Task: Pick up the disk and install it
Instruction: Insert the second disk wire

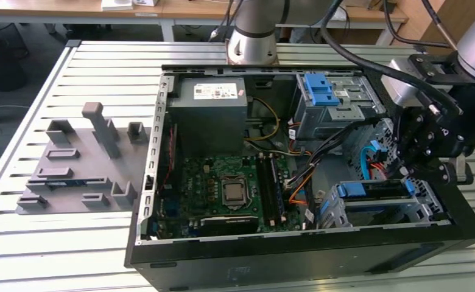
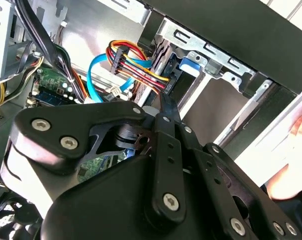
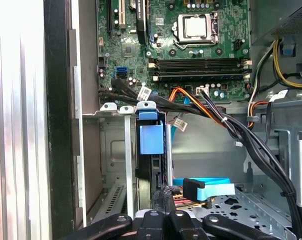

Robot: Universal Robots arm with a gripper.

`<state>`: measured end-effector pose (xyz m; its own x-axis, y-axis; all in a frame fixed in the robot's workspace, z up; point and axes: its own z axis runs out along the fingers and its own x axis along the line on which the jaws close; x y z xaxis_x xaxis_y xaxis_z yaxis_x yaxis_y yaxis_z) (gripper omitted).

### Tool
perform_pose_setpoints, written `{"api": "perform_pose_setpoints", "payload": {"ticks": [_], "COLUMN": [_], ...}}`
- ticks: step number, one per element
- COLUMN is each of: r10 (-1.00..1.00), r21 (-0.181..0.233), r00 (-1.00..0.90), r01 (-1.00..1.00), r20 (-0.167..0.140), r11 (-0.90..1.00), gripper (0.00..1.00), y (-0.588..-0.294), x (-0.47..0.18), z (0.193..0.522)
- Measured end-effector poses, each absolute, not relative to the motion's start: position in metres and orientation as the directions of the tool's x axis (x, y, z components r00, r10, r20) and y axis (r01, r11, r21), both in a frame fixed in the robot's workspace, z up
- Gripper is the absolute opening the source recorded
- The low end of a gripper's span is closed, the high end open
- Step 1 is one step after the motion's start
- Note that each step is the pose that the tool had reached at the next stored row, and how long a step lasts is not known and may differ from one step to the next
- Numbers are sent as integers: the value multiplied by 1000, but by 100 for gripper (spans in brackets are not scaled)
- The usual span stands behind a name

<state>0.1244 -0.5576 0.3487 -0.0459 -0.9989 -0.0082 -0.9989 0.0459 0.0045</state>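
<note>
a: how much room was there around the gripper (image 1: 407,173)?

b: tight. it hung inside the open computer case (image 1: 302,261) at the exterior view's right, just over the lower drive cage (image 1: 434,210). case wall close on one side, black cable bundle (image 1: 343,143) on the other. the slatted table (image 1: 59,255) around the case was free except for a grey fixture block (image 1: 75,176), well apart on the exterior view's left.

a: where was the disk?

b: the disk (image 1: 376,190) sat in that lower cage, standing on edge between the metal walls. in the first wrist view the disk (image 3: 151,140) showed end-on: blue plastic tab on top, thin dark body below, silver cage rails on either side.

a: gripper state?

b: clenched. fingers drawn together in both wrist views (image 3: 163,197) (image 2: 166,107), nothing seen between them. tip was just beside the disk's end, near the red-yellow-orange wire bundle (image 2: 136,62) and the blue flat cable (image 2: 98,70). couldn't tell whether it touched.

a: any labels?

b: white sticker on the grey power supply (image 1: 209,109), print too small to read. motherboard (image 1: 229,188) markings likewise. blue latch (image 1: 323,91) on the upper bay was plain.
</note>
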Motion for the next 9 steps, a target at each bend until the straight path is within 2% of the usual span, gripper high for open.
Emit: {"api": "perform_pose_setpoints", "payload": {"ticks": [9], "r10": [-999], "r21": [0], "r00": [-46], "r01": [-999], "r20": [-8], "r11": [46], "gripper": [11], "y": [-558], "x": [111], "z": [355]}}
